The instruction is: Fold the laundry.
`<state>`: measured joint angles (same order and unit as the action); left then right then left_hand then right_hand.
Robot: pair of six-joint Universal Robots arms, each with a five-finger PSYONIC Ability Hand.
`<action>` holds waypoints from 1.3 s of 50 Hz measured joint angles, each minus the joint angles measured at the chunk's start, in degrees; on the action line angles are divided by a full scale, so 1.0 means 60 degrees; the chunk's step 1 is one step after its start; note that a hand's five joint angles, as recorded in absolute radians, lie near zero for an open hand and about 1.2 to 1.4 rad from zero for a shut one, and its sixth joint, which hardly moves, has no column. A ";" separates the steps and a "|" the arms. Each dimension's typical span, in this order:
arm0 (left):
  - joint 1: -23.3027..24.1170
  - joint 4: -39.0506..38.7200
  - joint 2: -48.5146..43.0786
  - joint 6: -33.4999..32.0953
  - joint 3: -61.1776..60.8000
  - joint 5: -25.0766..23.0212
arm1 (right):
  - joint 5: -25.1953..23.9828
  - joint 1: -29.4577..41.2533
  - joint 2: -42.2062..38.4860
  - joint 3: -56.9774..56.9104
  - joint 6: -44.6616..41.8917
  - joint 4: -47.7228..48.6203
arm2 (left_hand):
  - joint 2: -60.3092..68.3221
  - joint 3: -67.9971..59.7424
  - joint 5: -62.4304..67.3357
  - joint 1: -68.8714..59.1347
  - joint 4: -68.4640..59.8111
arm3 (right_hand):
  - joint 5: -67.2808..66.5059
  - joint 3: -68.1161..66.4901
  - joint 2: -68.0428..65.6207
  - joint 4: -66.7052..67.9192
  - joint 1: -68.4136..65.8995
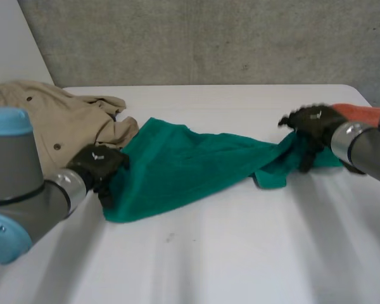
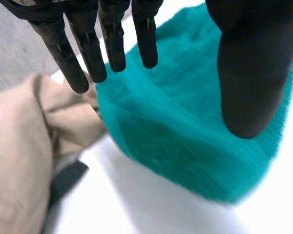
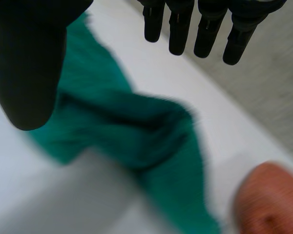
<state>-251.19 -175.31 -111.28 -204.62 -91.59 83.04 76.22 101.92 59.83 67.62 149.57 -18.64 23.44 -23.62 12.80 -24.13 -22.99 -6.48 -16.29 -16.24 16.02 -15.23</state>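
Note:
A green cloth (image 1: 190,168) lies rumpled and drawn out across the middle of the white table (image 1: 240,253). My left hand (image 1: 98,161) is at its left edge and my right hand (image 1: 313,123) is over its bunched right end. In the left wrist view the left hand (image 2: 249,73) hovers with straight fingers and the thumb apart, and the green cloth (image 2: 185,136) lies under the palm, unpinched. The right wrist view shows the right hand (image 3: 27,63) spread the same way above the green cloth (image 3: 151,126).
A beige garment (image 1: 44,120) with buttons is heaped at the back left, touching the green cloth's left edge; it is beside my left fingertips (image 2: 19,156). An orange cloth (image 1: 361,113) lies behind the right hand (image 3: 268,200). A grey wall stands behind the table.

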 measured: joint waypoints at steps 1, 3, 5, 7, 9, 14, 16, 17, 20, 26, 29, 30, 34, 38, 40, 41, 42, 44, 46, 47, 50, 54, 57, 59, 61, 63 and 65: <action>0.0014 -0.0026 0.0007 -0.0009 -0.0116 0.0019 | -0.0025 -0.0002 0.0032 0.0073 0.0030 -0.0068 | 0.0000 0.0000 0.0000 0.0000 0.0000 | -0.0031 -0.0022 -0.0012 0.0029 -0.0028; 0.0072 -0.0177 -0.0038 -0.0076 -0.0430 0.0068 | -0.0211 0.0006 0.0189 0.0685 0.0174 -0.0531 | 0.0000 0.0000 -0.0005 0.0000 0.0000 | -0.0579 -0.0565 -0.0497 0.0581 -0.0645; 0.0126 -0.0385 -0.0161 -0.0188 -0.0605 0.0094 | -0.0285 0.0035 0.0170 0.1064 0.0179 -0.0635 | 0.0000 0.0000 -0.0005 0.0000 0.0000 | -0.0886 -0.0840 -0.0690 0.0877 -0.0977; 0.0147 -0.0486 -0.0232 -0.0253 -0.0646 0.0100 | -0.0305 0.0056 0.0133 0.1195 0.0166 -0.0603 | 0.0000 0.0000 -0.0004 0.0000 0.0000 | -0.0958 -0.0904 -0.0694 0.0938 -0.1052; 0.0188 -0.0768 -0.0498 -0.0484 -0.0652 0.0118 | -0.0315 0.0123 -0.0052 0.1452 0.0103 -0.0305 | 0.0000 -0.0001 -0.0002 0.0000 0.0000 | -0.1022 -0.0932 -0.0694 0.0973 -0.1073; 0.0188 -0.1054 -0.1128 -0.0962 -0.0272 0.0222 | -0.0215 0.0285 -0.0571 0.1563 0.0030 0.0710 | 0.0201 -0.0183 0.0355 -0.0040 -0.0274 | -0.1060 -0.0932 -0.0694 0.0973 -0.1073; 0.0176 -0.1086 -0.1278 -0.1059 -0.0137 0.0275 | -0.0149 0.0351 -0.0767 0.1524 0.0023 0.1176 | 0.0211 -0.0202 0.0387 -0.0040 -0.0316 | -0.1059 -0.0932 -0.0694 0.0973 -0.1073; 0.0170 -0.1105 -0.1376 -0.1116 -0.0049 0.0312 | -0.0113 0.0381 -0.0848 0.1509 0.0021 0.1388 | 0.0213 -0.0202 0.0402 -0.0040 -0.0327 | -0.1059 -0.0932 -0.0694 0.0973 -0.1073; 0.0152 -0.1187 -0.1668 -0.1261 0.0239 0.0445 | 0.0030 0.0503 -0.1097 0.1446 0.0004 0.2138 | 0.0228 -0.0202 0.0405 -0.0040 -0.0327 | -0.1061 -0.0932 -0.0694 0.0973 -0.1073; 0.0131 -0.1325 -0.2114 -0.1483 0.0709 0.0637 | 0.0234 0.0750 -0.1570 0.1254 -0.0090 0.3172 | 0.0305 -0.0282 0.0509 -0.0041 -0.0420 | -0.1225 -0.1135 -0.0694 0.1194 -0.1306; 0.0124 -0.1347 -0.2274 -0.1632 0.0894 0.0684 | 0.0248 0.0825 -0.1856 0.1054 -0.0167 0.3337 | 0.0679 -0.0660 0.0851 -0.0561 -0.0785 | -0.3114 -0.3120 -0.3026 0.3161 -0.3452; 0.0122 -0.1355 -0.2319 -0.1686 0.0947 0.0694 | 0.0247 0.0836 -0.1944 0.0982 -0.0197 0.3355 | 0.0828 -0.0799 0.0970 -0.0741 -0.0929 | -0.4276 -0.4480 -0.4488 0.4354 -0.4693; 0.0122 -0.1395 -0.2469 -0.1898 0.1122 0.0710 | 0.0262 0.0839 -0.2176 0.0738 -0.0258 0.3460 | 0.1711 -0.1677 0.1781 -0.1732 -0.1817 | -0.8195 -0.8352 -0.8437 0.8476 -0.8242; 0.0134 -0.1456 -0.2523 -0.2013 0.1207 0.0715 | 0.0317 0.0783 -0.2106 0.0716 -0.0188 0.3659 | 0.4875 -0.4831 0.4901 -0.5015 -0.4972 | -0.8203 -0.8474 -0.8483 0.8715 -0.8242; 0.0132 -0.1534 -0.2492 -0.2023 0.1212 0.0729 | 0.0336 0.0751 -0.1988 0.0782 -0.0150 0.3735 | 0.6910 -0.6768 0.6808 -0.6600 -0.6935 | -0.8203 -0.8474 -0.8483 0.8717 -0.8242; 0.0131 -0.1568 -0.2466 -0.2019 0.1209 0.0737 | 0.0341 0.0740 -0.1936 0.0814 -0.0140 0.3753 | 0.7274 -0.7160 0.7116 -0.6613 -0.7344 | -0.8203 -0.8474 -0.8483 0.8717 -0.8242; 0.0129 -0.1624 -0.2415 -0.2008 0.1199 0.0759 | 0.0345 0.0726 -0.1859 0.0864 -0.0129 0.3770 | 0.7369 -0.7265 0.7179 -0.6613 -0.7453 | -0.8203 -0.8474 -0.8483 0.8718 -0.8242; 0.0120 -0.1764 -0.2222 -0.1944 0.1140 0.0825 | 0.0346 0.0696 -0.1660 0.0984 -0.0112 0.3758 | 0.7486 -0.7405 0.7218 -0.6613 -0.7585 | -0.8203 -0.8501 -0.8483 0.8719 -0.8242; 0.0112 -0.1888 -0.1951 -0.1837 0.1048 0.0887 | 0.0334 0.0666 -0.1463 0.1062 -0.0111 0.3688 | 0.7487 -0.7405 0.7218 -0.6613 -0.7611 | -0.8203 -0.8557 -0.8483 0.8719 -0.8242; 0.0109 -0.1952 -0.1725 -0.1743 0.0968 0.0919 | 0.0312 0.0620 -0.1259 0.1111 -0.0128 0.3560 | 0.7487 -0.7405 0.7218 -0.6613 -0.7611 | -0.8203 -0.8576 -0.8483 0.8720 -0.8242; 0.0093 -0.2044 -0.1129 -0.1498 0.0785 0.0979 | 0.0267 0.0474 -0.0795 0.1132 -0.0232 0.3187 | 0.7487 -0.7405 0.7218 -0.6613 -0.7612 | -0.8203 -0.8589 -0.8483 0.8730 -0.8242; -0.0009 -0.2023 0.0127 -0.1023 0.0498 0.1033 | 0.0176 -0.0029 0.0238 0.0950 -0.0720 0.2156 | 0.7488 -0.7406 0.7218 -0.6613 -0.7613 | -0.8203 -0.8589 -0.8483 0.8747 -0.8242; -0.0217 -0.1858 0.1426 -0.0627 0.0371 0.1015 | -0.0022 -0.0698 0.1262 0.0488 -0.1388 0.1026 | 0.7495 -0.7406 0.7218 -0.6613 -0.7616 | -0.8203 -0.8589 -0.8483 0.8747 -0.8242; -0.0386 -0.1720 0.2242 -0.0411 0.0348 0.0967 | -0.0218 -0.1120 0.1792 0.0134 -0.1772 0.0326 | 0.7496 -0.7406 0.7218 -0.6613 -0.7617 | -0.8205 -0.8612 -0.8483 0.8747 -0.8242; -0.0582 -0.1553 0.3050 -0.0215 0.0386 0.0869 | -0.0457 -0.1527 0.2210 -0.0244 -0.2088 -0.0399 | 0.7496 -0.7414 0.7218 -0.6613 -0.7617 | -0.8374 -0.8618 -0.8483 0.8750 -0.8242; -0.0764 -0.1329 0.3690 -0.0069 0.0446 0.0723 | -0.0736 -0.1901 0.2509 -0.0576 -0.2370 -0.1153 | 0.7496 -0.7419 0.7218 -0.6613 -0.7618 | -0.8606 -0.8618 -0.8483 0.8748 -0.8244; -0.0892 -0.0974 0.4064 0.0015 0.0523 0.0507 | -0.1017 -0.2183 0.2652 -0.0767 -0.2658 -0.1852 | 0.7497 -0.7420 0.7218 -0.6613 -0.7617 | -0.8683 -0.8618 -0.8483 0.8749 -0.8244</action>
<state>-256.54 -181.16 -86.90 -204.53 -88.45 86.08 70.12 88.82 75.75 63.01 133.62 -29.76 68.42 -68.14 56.11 -63.81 -68.70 -58.58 -68.00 -67.13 68.52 -64.69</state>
